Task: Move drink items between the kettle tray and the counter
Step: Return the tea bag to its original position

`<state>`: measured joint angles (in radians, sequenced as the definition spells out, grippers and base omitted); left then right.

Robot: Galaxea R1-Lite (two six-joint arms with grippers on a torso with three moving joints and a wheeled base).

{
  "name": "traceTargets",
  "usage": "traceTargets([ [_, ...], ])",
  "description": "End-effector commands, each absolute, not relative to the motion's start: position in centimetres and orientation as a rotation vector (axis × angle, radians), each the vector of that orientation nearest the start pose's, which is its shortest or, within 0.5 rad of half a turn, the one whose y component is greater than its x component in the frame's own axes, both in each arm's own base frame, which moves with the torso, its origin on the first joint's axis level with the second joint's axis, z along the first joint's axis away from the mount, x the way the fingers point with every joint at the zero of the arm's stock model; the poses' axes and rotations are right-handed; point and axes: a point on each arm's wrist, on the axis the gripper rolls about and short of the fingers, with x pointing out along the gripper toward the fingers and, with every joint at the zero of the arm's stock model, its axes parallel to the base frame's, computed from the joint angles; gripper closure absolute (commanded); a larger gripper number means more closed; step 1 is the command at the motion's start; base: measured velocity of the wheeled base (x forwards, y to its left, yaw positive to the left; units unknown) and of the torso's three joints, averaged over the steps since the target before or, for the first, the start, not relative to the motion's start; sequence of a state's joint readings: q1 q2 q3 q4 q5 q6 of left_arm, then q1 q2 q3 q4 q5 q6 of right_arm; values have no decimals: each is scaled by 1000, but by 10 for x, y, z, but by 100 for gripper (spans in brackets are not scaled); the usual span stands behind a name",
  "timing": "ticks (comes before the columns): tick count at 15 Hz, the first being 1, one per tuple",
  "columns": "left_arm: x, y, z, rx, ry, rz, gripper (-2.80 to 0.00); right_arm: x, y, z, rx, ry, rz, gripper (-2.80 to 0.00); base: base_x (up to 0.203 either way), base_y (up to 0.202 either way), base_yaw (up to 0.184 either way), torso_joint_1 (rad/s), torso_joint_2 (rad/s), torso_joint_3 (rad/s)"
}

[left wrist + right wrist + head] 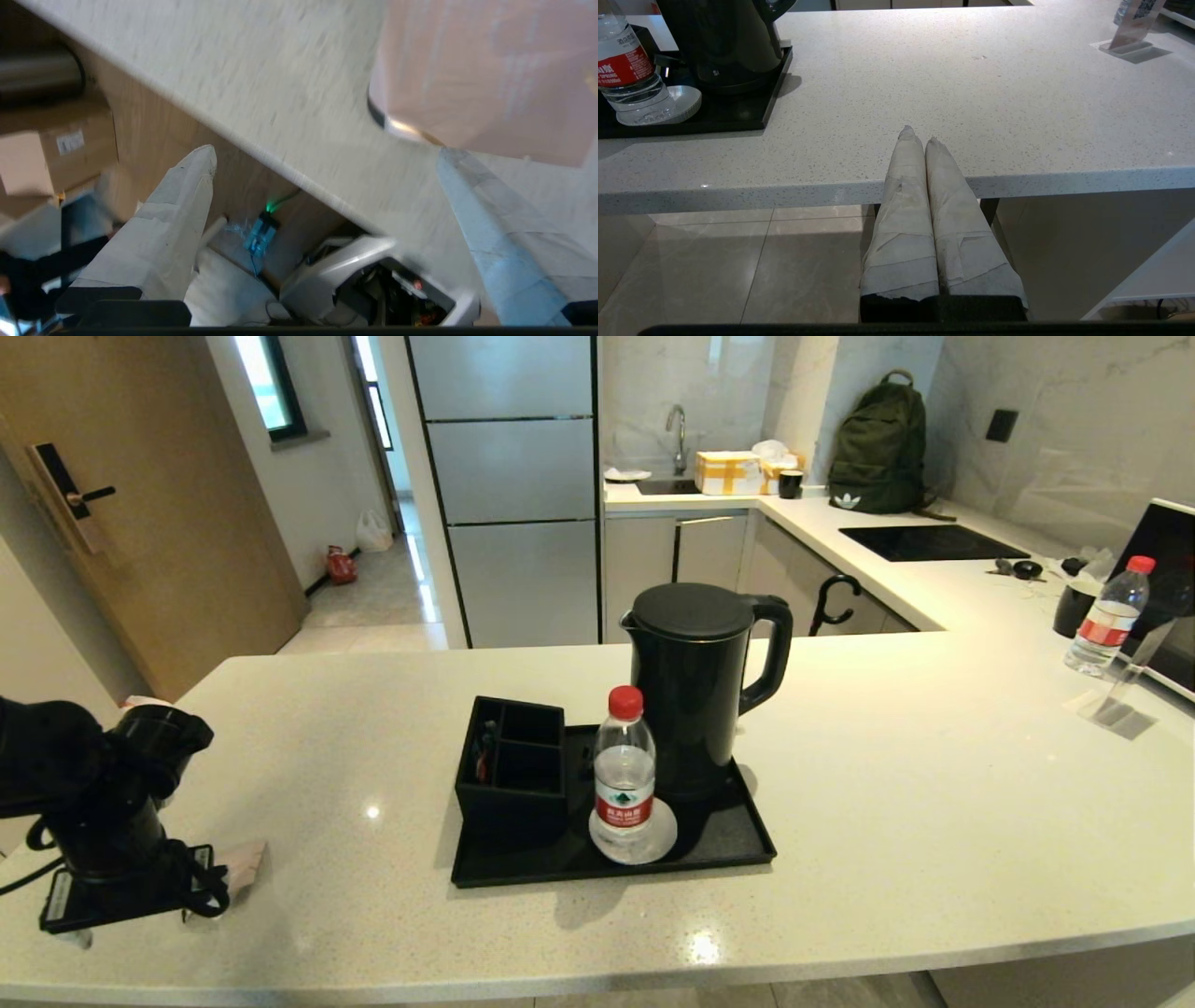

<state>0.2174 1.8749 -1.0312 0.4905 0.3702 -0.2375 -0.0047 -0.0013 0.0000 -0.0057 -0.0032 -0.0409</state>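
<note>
The left gripper (327, 163) is spread wide just beside the sachet (245, 861), far left of the kettle tray (719, 845). Best to go down slowly, straddling it. The right gripper (920, 135) is pressed together, empty.

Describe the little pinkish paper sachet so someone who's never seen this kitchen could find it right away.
Start at the shallow matte black tray holding the tall black electric kettle on the pale speckled stone counter. Go to the robot's left along the counter's near edge to the open left gripper. The small flat pinkish-beige paper sachet lies there, the only loose thing on that side.
</note>
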Motion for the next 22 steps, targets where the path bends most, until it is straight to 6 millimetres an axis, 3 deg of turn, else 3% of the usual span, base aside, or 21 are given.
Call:
traceTargets([
  [1,284,71,99,-85,1295,652,-280,-23,0,76,-41,-6,-8,0,0,0,0,0,0,0],
  [6,297,73,92,-105,1244,646,-280,-23,0,76,-41,-6,-8,0,0,0,0,0,0,0],
  [14,314,68,98,-153,1130,573,-280,-23,0,76,-41,-6,-8,0,0,0,0,0,0,0],
  [22,325,70,100,-224,1023,618,-280,-23,0,76,-41,-6,-8,0,0,0,0,0,0,0],
])
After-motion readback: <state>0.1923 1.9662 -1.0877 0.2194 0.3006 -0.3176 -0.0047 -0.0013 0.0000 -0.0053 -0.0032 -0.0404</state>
